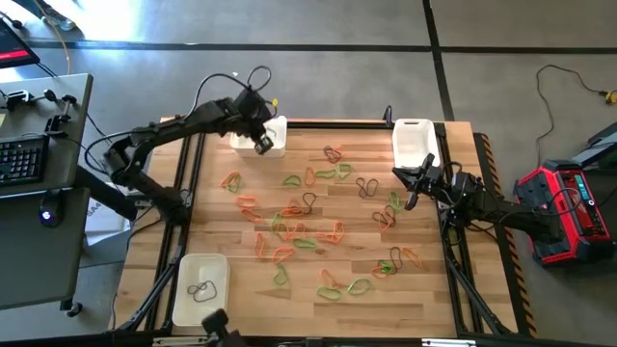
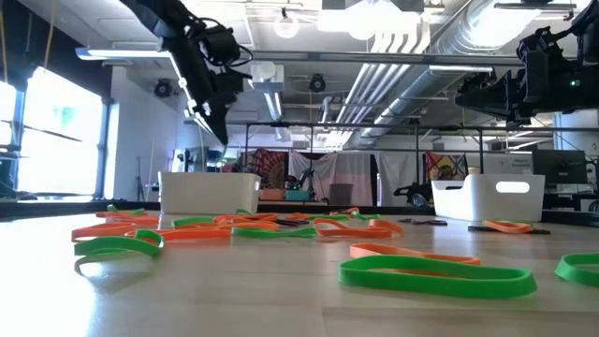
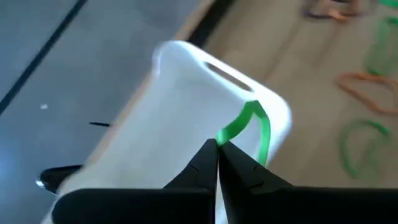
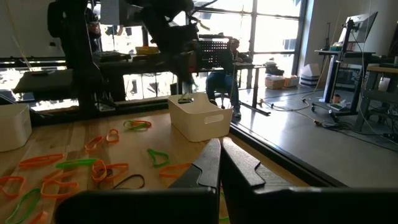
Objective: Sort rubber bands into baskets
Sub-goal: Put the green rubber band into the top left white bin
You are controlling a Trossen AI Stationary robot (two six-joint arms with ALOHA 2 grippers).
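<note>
Lower left of the high view: one white basket [image 1: 183, 294] sits at the near left corner of the wooden bench [image 1: 434, 299]. It holds a dark rubber band [image 1: 201, 289].

Upper left of centre: the left gripper [image 1: 262, 145] hangs over a second basket [image 1: 278, 128] at the bench's far edge. Its jaws are closed on a green rubber band [image 3: 252, 124], pinched at one end of the loop. In the left wrist view the rest of the loop dangles over the basket's end wall. In the low view this gripper [image 2: 221, 131] is raised above the basket [image 2: 208, 194], clear of its rim.

Centre: loose rubber bands [image 1: 308, 226] in green, orange and dark tones lie scattered across the bench, most in a cluster at mid-frame, with more toward the lower right.

Upper right of centre: the third basket [image 1: 413, 140] stands at the far right part of the bench. It is empty.

Right: the right gripper [image 1: 413, 189] is just below that basket in the high view, raised above the bench. Its jaws are closed completely and hold nothing. Bands lie just beside it
</note>
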